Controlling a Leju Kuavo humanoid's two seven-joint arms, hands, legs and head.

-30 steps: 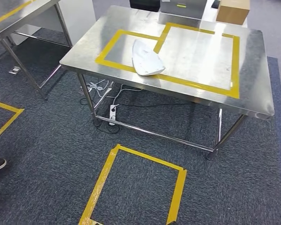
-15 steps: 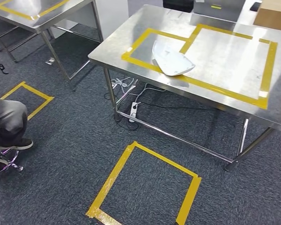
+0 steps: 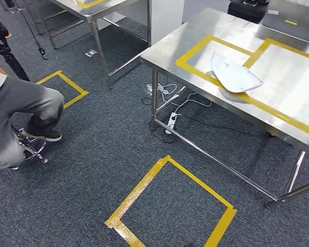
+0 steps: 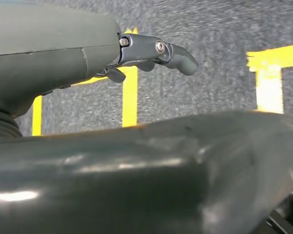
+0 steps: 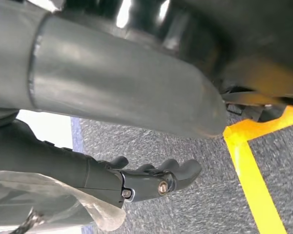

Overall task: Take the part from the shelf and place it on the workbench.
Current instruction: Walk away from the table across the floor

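A white curved shell part [image 3: 235, 73] lies on the steel workbench [image 3: 172, 49] at the right of the head view, across the line of a yellow tape frame [image 3: 191, 66]. My left hand [image 4: 148, 53] hangs over grey carpet in the left wrist view, its fingers stretched out and holding nothing. In the right wrist view my right hand [image 5: 152, 180] also hangs above the carpet with loosely extended fingers [image 5: 181, 170] and nothing in them. A bit of clear plastic film [image 5: 82, 204] sits by the right wrist.
A person sits on a wheeled chair [image 3: 28, 146] at the left, a leg [image 3: 28, 103] stretched forward. A second steel table [image 3: 95, 7] stands at the back left. Yellow tape squares [image 3: 172, 206] mark the carpet. A power strip and cables [image 3: 171, 121] lie under the workbench.
The camera has swung left, so the workbench and the white part sit further right in the picture. The seated person has come further into view.
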